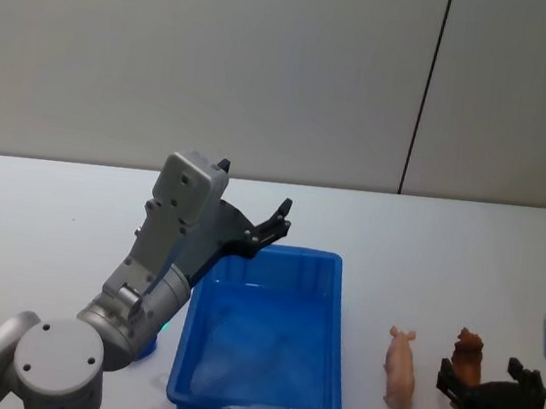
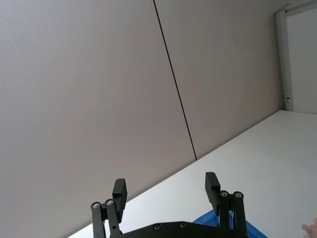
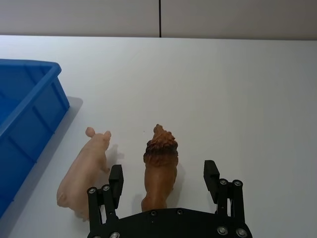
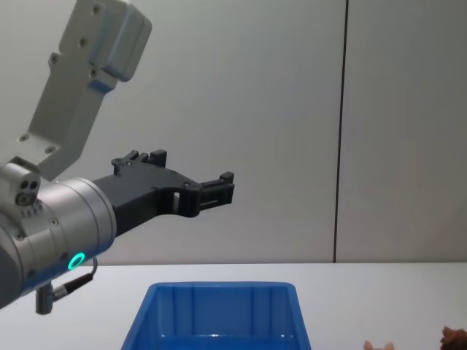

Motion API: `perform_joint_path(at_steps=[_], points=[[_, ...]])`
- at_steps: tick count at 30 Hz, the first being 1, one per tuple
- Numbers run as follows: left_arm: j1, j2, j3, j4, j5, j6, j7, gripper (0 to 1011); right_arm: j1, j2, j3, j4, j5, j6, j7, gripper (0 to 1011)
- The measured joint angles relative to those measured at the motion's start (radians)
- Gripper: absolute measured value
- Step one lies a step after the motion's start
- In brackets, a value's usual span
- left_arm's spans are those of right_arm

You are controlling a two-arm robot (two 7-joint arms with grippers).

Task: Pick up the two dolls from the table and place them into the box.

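The right gripper (image 3: 163, 171) is low over the table (image 3: 237, 89) with its fingers (image 3: 115, 179) spread wide. The brown doll (image 3: 160, 148) stands between them, a gap showing on each side, so nothing is pinched. The pink doll (image 3: 84, 179) lies just outside the finger on the box side, close alongside the brown one but apart from it. The box (image 3: 25, 119) sits farther out on that same side, well clear of the gripper, with a strip of bare table between it and the pink doll.

The left gripper (image 1: 275, 227) is held up in the air, fingers parted and holding nothing. It points away from the robot toward the wall, and the box's far left corner is below it.
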Motion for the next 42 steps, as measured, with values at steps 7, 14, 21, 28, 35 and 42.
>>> perform_joint_path(at_steps=[7,14,21,28,35,42], points=[[0.000,0.000,0.000,0.000,0.000,0.000,0.000,1001,0.013,-0.018,-0.006,0.043,-0.010,-0.003,0.013,1001],[0.000,0.000,0.000,0.000,0.000,0.000,0.000,1001,0.023,-0.032,-0.011,0.074,-0.015,-0.002,0.018,887],[0.000,0.000,0.000,0.000,0.000,0.000,0.000,1001,0.035,-0.049,-0.015,0.105,-0.016,0.011,0.015,676],[0.000,0.000,0.000,0.000,0.000,0.000,0.000,1001,0.039,-0.059,-0.018,0.115,-0.021,0.017,0.012,445],[0.000,0.000,0.000,0.000,0.000,0.000,0.000,1001,0.038,-0.063,-0.022,0.108,-0.041,0.004,0.014,281],[0.000,0.000,0.000,0.000,0.000,0.000,0.000,1001,0.034,-0.062,-0.025,0.083,-0.079,-0.035,0.026,279]])
